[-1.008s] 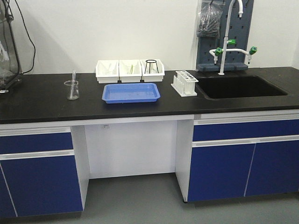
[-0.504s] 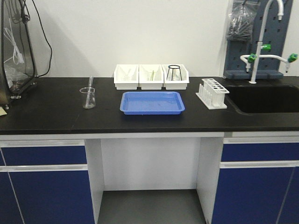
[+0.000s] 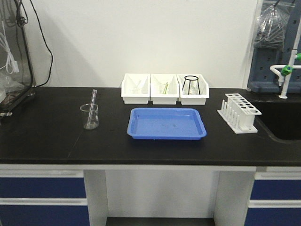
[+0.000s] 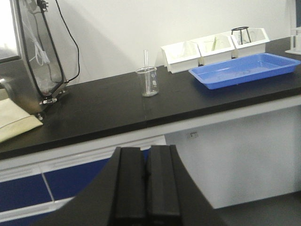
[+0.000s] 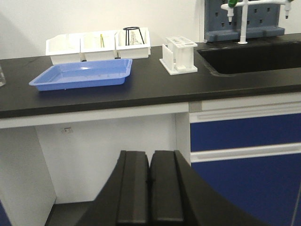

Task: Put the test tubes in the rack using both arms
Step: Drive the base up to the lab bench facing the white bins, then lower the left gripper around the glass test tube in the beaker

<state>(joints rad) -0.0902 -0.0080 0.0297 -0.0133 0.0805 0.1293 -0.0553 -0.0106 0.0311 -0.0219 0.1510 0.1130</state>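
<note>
While nothing is gripped yet, left gripper (image 4: 146,153): fingers pressed together, empty, bottom centre of its wrist view.
Right gripper (image 5: 149,155): likewise closed on nothing, bottom centre.
Test tube (image 3: 93,100): leaning in the beaker (image 3: 90,118), left of centre in the front view.
Rack (image 3: 239,113): right of the blue tray (image 3: 167,124), no tube seen in it.
Progress: judged unstarted; every transfer remains.

You face a plain white wall (image 3: 141,37). In front of it stands a long black desk (image 3: 42,136) with blue cupboard doors (image 5: 244,183) below. A black sink (image 5: 249,56) sits at the right end, with a grey board (image 5: 263,19) full of holes behind it.
</note>
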